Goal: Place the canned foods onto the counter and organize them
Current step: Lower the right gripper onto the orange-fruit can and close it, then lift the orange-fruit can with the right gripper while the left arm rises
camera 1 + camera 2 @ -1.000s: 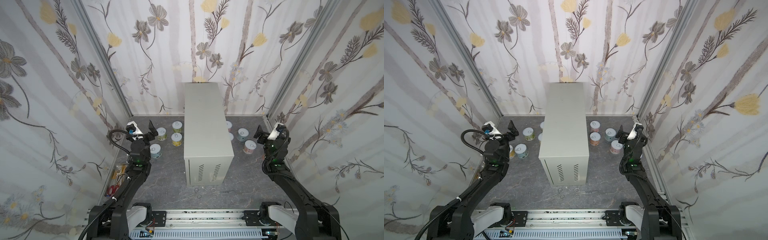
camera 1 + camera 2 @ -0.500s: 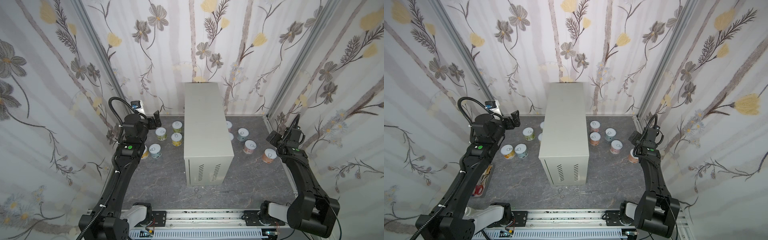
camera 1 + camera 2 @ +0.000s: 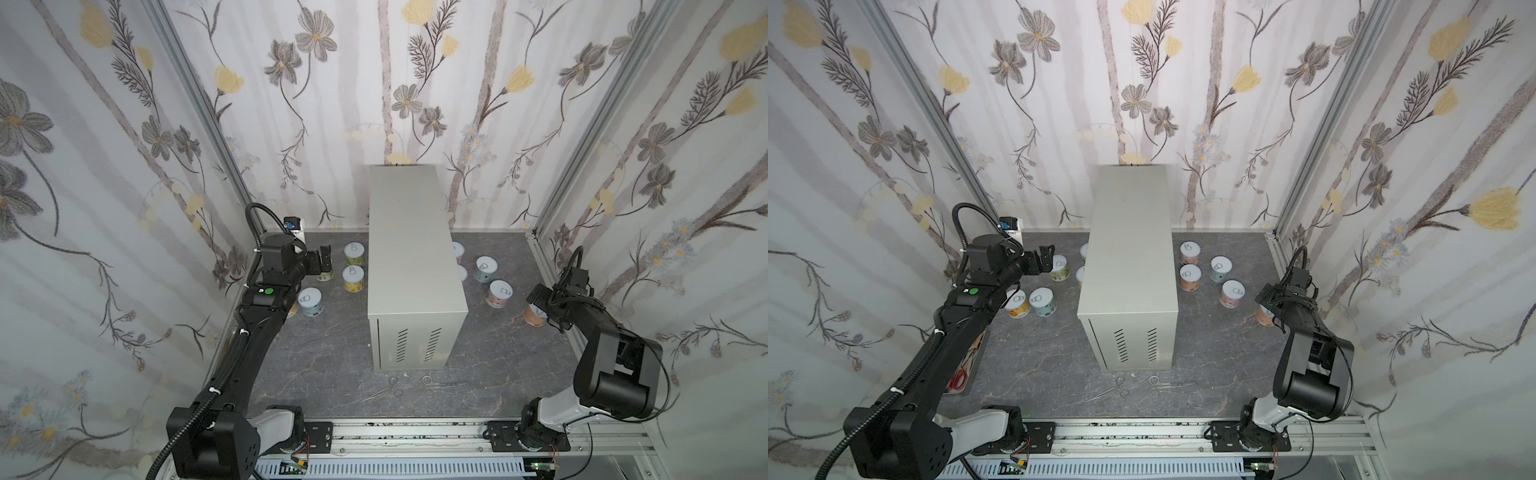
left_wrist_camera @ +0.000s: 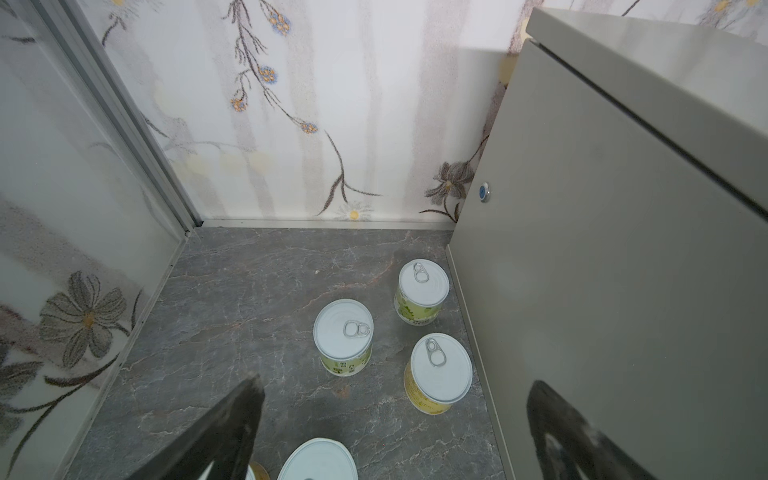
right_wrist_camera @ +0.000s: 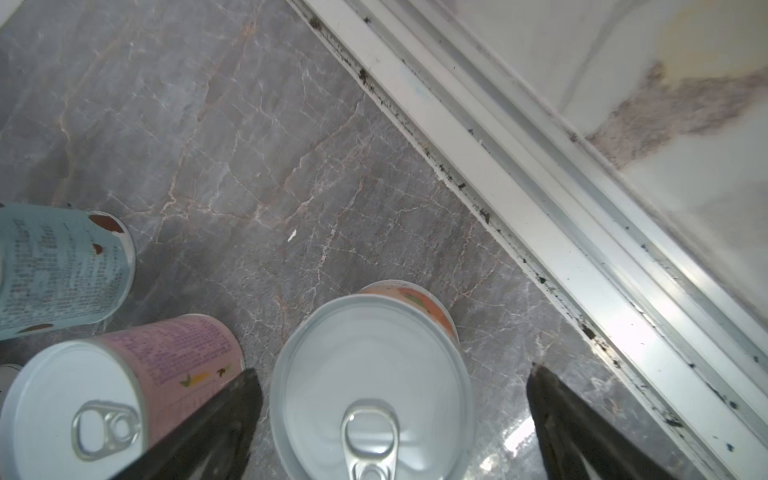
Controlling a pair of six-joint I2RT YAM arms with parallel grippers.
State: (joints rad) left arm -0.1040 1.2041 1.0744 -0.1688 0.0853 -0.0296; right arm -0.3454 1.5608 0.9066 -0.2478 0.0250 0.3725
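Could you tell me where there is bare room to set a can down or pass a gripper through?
The counter top is entirely bare. The floor lies open either side of the counter's vented front, down to the scissors. Crowded: the left cans and right cans flanking the counter's rear half.

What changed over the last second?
Left gripper reached out toward the cans beside the counter. Right gripper swung outward and down, its open jaws now straddling the orange can. Nothing gripped. Cans unmoved, none on the counter.
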